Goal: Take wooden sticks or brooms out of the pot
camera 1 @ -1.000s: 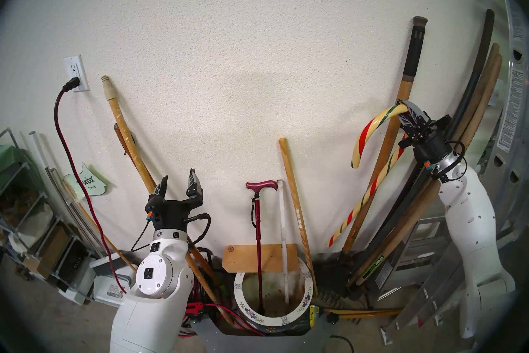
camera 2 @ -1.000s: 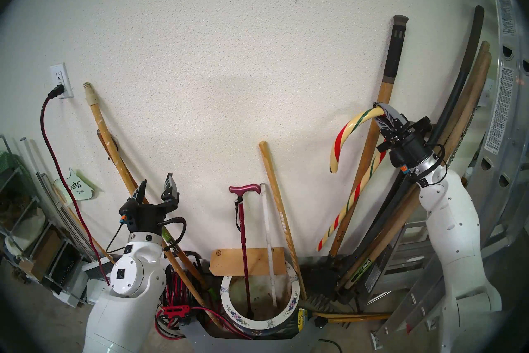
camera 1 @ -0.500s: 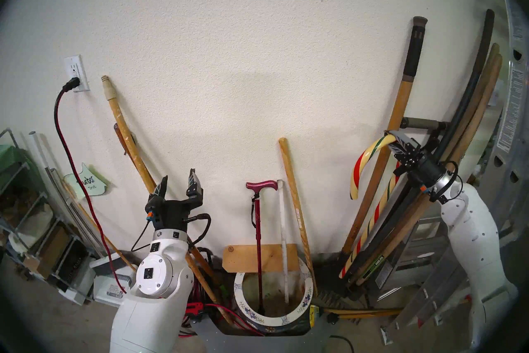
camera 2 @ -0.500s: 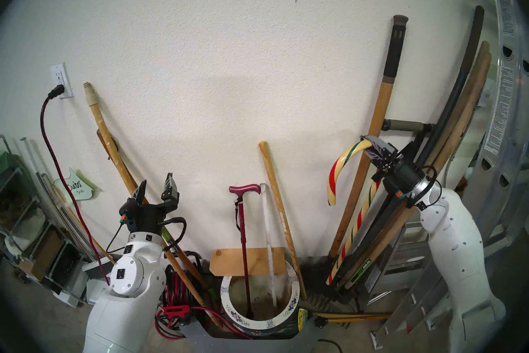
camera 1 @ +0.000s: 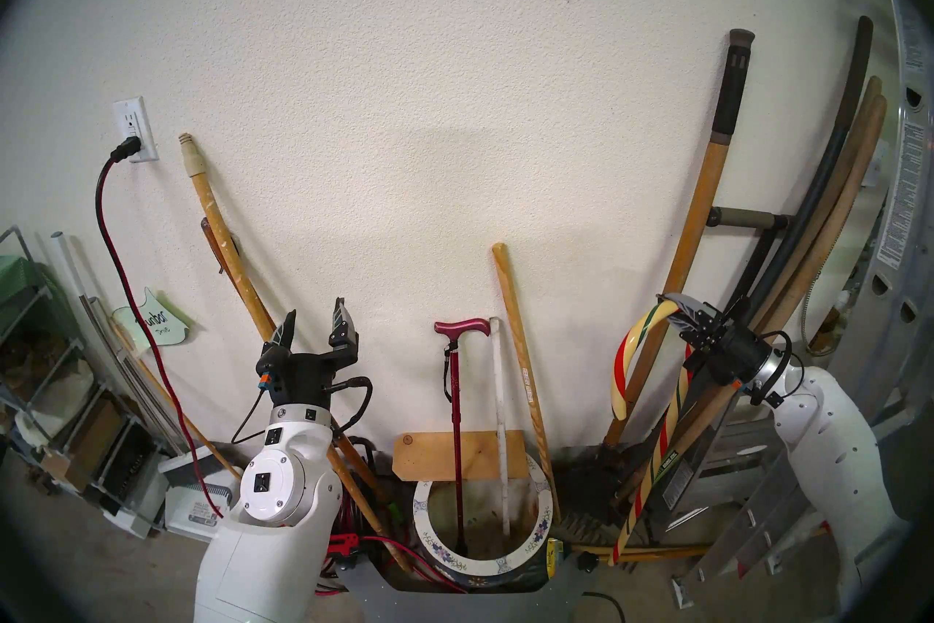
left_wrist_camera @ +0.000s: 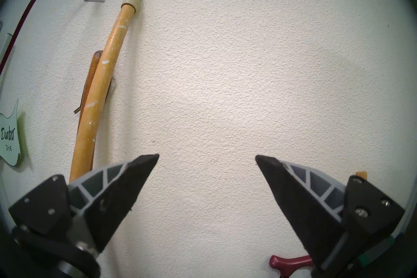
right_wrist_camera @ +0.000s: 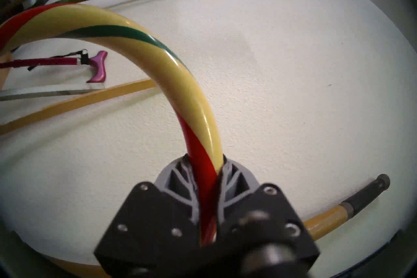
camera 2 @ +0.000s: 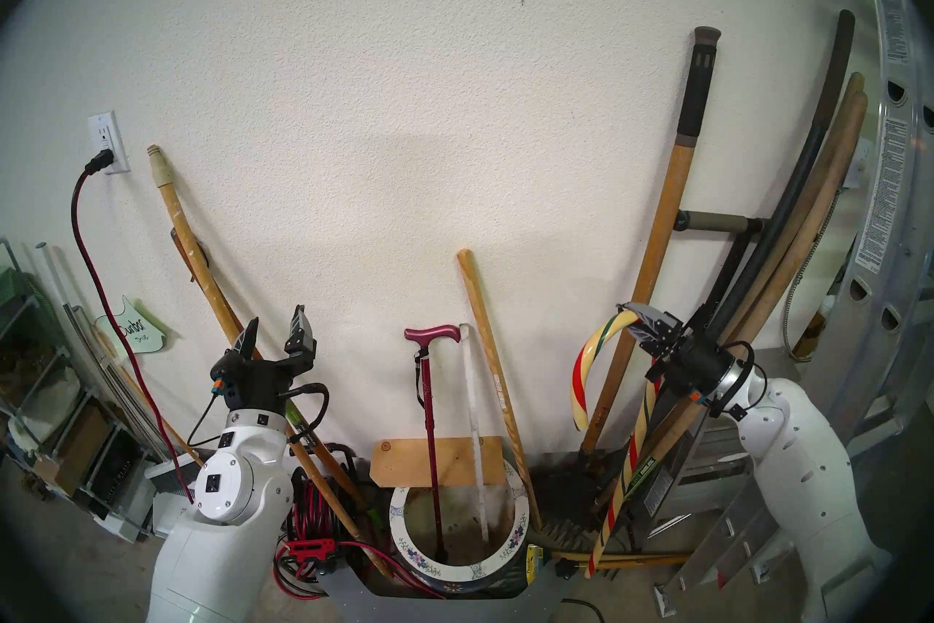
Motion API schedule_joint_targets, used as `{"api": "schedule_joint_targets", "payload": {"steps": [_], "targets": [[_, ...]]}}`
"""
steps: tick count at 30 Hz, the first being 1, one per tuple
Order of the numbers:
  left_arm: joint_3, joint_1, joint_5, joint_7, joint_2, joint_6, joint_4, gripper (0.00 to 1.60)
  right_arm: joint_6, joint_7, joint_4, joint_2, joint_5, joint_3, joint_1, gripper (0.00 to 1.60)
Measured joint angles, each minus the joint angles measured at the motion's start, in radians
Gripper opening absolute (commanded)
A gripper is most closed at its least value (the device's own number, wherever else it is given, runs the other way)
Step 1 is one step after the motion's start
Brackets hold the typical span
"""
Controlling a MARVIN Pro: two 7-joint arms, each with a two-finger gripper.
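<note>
Right fingers (right_wrist_camera: 206,171) pinch cream hooked candy-cane stick (camera 1: 672,409), now lowered, tip beside floor tools. Left fingers (camera 1: 316,323) spread, idle. 2 sticks remain in flower-rimmed ceramic pot (camera 1: 429,541).

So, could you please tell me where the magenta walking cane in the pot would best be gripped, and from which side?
Probably on the magenta walking cane's bare shaft just below the strap, coming level from the front. It stands nearly upright in the pot, with the wall close behind and the white slat on its right, so the open left gripper seems nearer.
</note>
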Motion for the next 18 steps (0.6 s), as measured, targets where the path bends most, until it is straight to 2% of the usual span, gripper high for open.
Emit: {"api": "schedule_joint_targets", "payload": {"steps": [3, 12, 18], "targets": [[0.0, 0.0, 0.0, 0.0, 0.0, 0.0, 0.0, 1.6, 0.0, 0.023, -0.002, 0.005, 0.027, -0.006, -0.026, 0.0], [0.0, 0.0, 0.0, 0.0, 0.0, 0.0, 0.0, 1.6, 0.005, 0.13, -0.027, 0.037, 0.175, -0.02, -0.118, 0.0], [0.0, 0.0, 0.0, 0.0, 0.0, 0.0, 0.0, 1.6, 0.059, 0.209, -0.045, 0.067, 0.276, -0.013, -0.154, 0.0]]}}
